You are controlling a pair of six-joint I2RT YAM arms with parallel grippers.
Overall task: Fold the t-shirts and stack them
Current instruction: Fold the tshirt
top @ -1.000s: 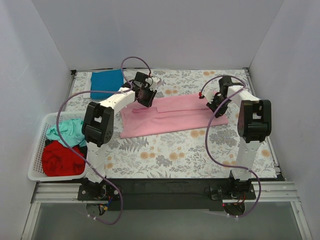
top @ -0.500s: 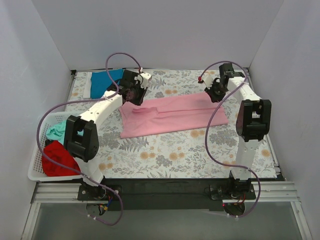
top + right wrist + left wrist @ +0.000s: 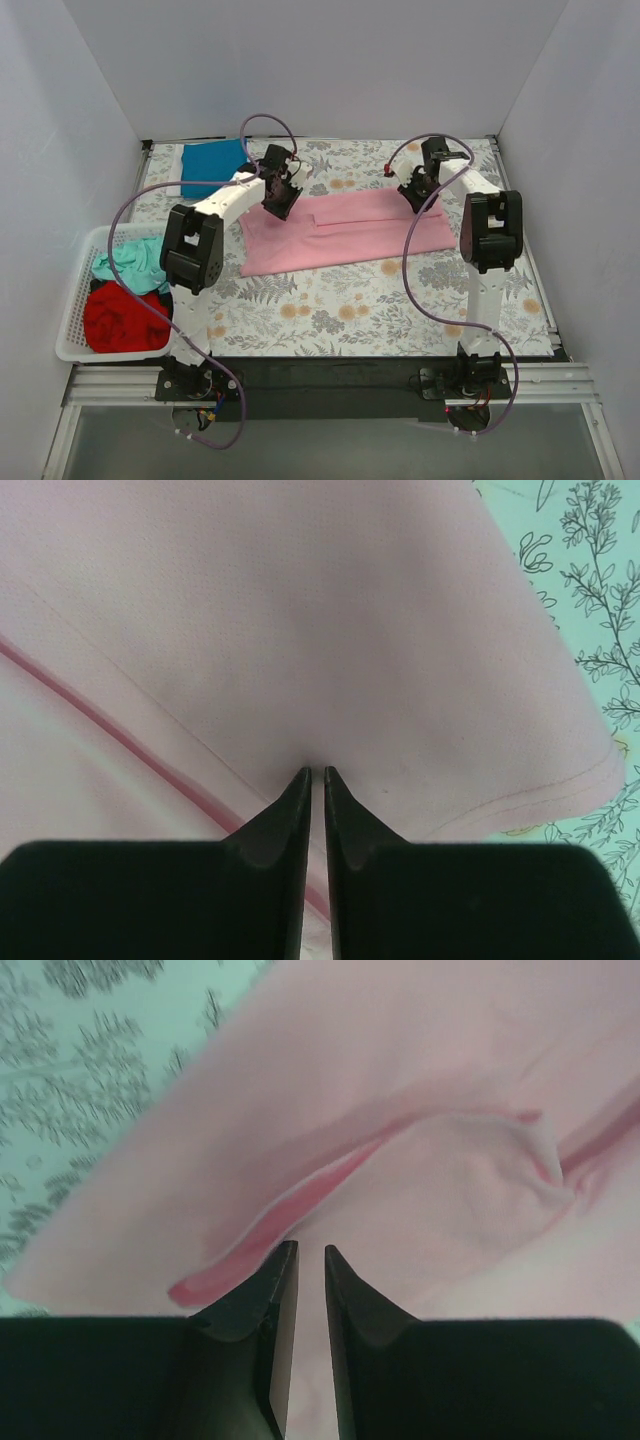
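Note:
A pink t-shirt (image 3: pixel 350 235) lies folded into a long band across the middle of the floral table. My left gripper (image 3: pixel 279 197) sits at its far left end, jaws nearly closed with nothing between them. My right gripper (image 3: pixel 413 195) sits on the far right part, its jaws (image 3: pixel 317 772) shut and empty over the pink cloth (image 3: pixel 300 630), which lies flat at the tips. A folded blue t-shirt (image 3: pixel 212 165) lies at the far left corner.
A white basket (image 3: pixel 70 345) at the near left holds a teal shirt (image 3: pixel 135 262) and a red shirt (image 3: pixel 122 318). White walls close in the table on three sides. Purple cables loop above both arms.
Half a second ago both grippers were further back, at the shirt's far edge. Now they have come back toward the shirt's middle line. The shirt has barely shifted.

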